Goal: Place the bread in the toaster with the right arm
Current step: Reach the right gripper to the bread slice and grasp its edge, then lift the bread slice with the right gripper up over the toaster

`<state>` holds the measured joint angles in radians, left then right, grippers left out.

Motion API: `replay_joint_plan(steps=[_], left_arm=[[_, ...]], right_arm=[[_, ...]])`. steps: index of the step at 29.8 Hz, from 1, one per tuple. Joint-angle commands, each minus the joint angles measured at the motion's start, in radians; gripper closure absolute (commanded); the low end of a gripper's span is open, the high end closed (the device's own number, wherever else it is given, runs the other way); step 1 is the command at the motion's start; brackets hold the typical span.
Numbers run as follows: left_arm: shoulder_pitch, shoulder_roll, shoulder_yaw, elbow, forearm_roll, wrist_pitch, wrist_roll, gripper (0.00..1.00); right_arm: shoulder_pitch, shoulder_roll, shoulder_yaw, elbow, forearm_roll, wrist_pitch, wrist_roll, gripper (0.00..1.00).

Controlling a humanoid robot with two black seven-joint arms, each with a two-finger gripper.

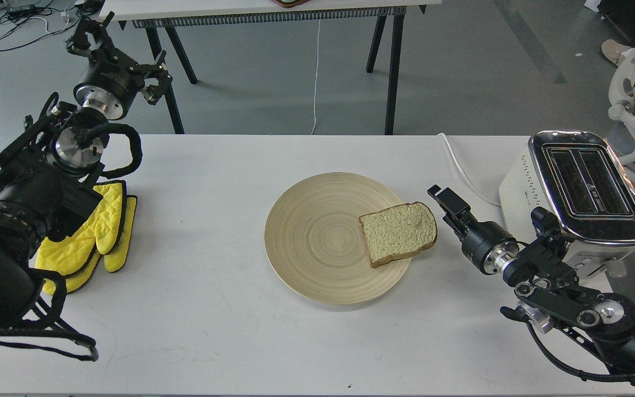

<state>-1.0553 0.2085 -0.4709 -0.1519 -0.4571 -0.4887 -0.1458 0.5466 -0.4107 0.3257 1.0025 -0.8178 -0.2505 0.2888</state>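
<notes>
The slice of bread [399,232] lies flat on the right edge of a round wooden plate [317,242], its crust overhanging the rim. The cream-white toaster [582,193] stands at the table's right edge, both chrome-rimmed slots empty and facing up. My right gripper [445,201] comes in from the lower right and points up-left. It hovers just right of the bread, empty and apart from it. Its dark fingers are seen edge-on, so I cannot tell them apart. My left gripper [114,55] is raised at the far left, open and empty.
Yellow oven mitts [94,237] lie under my left arm. The toaster's white cord [463,171] runs across the table behind my right gripper. A second table [273,14] stands beyond, and a white chair [634,82] is at the far right.
</notes>
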Motion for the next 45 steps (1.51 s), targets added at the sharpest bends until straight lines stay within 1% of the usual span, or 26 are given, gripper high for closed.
replay_joint_plan(steps=[1, 6, 7, 9, 11, 14, 16, 18, 19, 21, 23, 27, 30, 35, 40, 43, 45], left_arm=[[0.000, 0.000, 0.001, 0.000, 0.000, 0.000, 0.000, 0.00], [0.000, 0.000, 0.001, 0.000, 0.000, 0.000, 0.000, 0.00], [0.000, 0.000, 0.001, 0.000, 0.002, 0.000, 0.000, 0.00], [0.000, 0.000, 0.001, 0.000, 0.000, 0.000, 0.000, 0.00], [0.000, 0.000, 0.001, 0.000, 0.000, 0.000, 0.002, 0.00], [0.000, 0.000, 0.001, 0.000, 0.000, 0.000, 0.002, 0.00], [0.000, 0.000, 0.001, 0.000, 0.002, 0.000, 0.000, 0.00], [0.000, -0.001, 0.001, 0.000, 0.000, 0.000, 0.000, 0.00], [0.000, -0.001, 0.001, 0.000, 0.000, 0.000, 0.000, 0.00], [0.000, -0.001, 0.001, 0.000, 0.002, 0.000, 0.002, 0.00], [0.000, -0.001, 0.001, 0.000, 0.002, 0.000, 0.000, 0.00], [0.000, -0.001, 0.001, 0.000, 0.000, 0.000, 0.000, 0.00], [0.000, -0.001, 0.001, 0.000, 0.000, 0.000, 0.000, 0.00], [0.000, -0.001, 0.001, 0.000, 0.002, 0.000, 0.000, 0.00], [0.000, -0.001, 0.001, 0.000, 0.002, 0.000, 0.000, 0.00], [0.000, -0.001, 0.001, 0.000, 0.002, 0.000, 0.000, 0.00], [0.000, -0.001, 0.001, 0.000, 0.002, 0.000, 0.000, 0.00]], right_arm=[[-0.002, 0.026, -0.013, -0.013, 0.003, 0.007, -0.003, 0.33], [0.001, 0.027, -0.071, -0.013, 0.002, 0.007, -0.005, 0.48], [0.001, 0.027, -0.073, -0.013, 0.002, 0.007, -0.003, 0.50], [0.000, 0.026, -0.074, -0.013, 0.002, 0.007, -0.005, 0.51], [0.000, 0.026, -0.074, -0.013, 0.002, 0.007, -0.003, 0.56], [0.003, 0.023, -0.074, -0.008, 0.003, 0.008, -0.005, 0.74], [0.007, 0.020, -0.074, -0.004, 0.003, 0.008, -0.005, 0.84], [0.015, 0.020, -0.074, -0.001, 0.003, 0.008, -0.005, 0.92], [0.018, 0.020, -0.073, 0.002, 0.005, 0.008, -0.005, 0.94], [0.033, 0.010, -0.069, 0.022, 0.006, 0.008, -0.005, 0.95], [0.049, -0.028, -0.063, 0.085, 0.005, 0.005, -0.005, 0.95], [0.102, -0.190, -0.066, 0.218, 0.003, 0.005, -0.020, 0.95], [0.137, -0.284, -0.065, 0.289, 0.005, 0.005, -0.028, 0.97], [0.214, -0.506, -0.062, 0.390, 0.006, 0.013, -0.040, 0.98], [0.272, -0.723, -0.066, 0.447, -0.014, 0.014, -0.051, 0.98], [0.280, -0.836, -0.066, 0.458, -0.105, 0.014, -0.095, 0.98], [0.277, -0.884, -0.068, 0.461, -0.188, 0.016, -0.126, 0.98]])
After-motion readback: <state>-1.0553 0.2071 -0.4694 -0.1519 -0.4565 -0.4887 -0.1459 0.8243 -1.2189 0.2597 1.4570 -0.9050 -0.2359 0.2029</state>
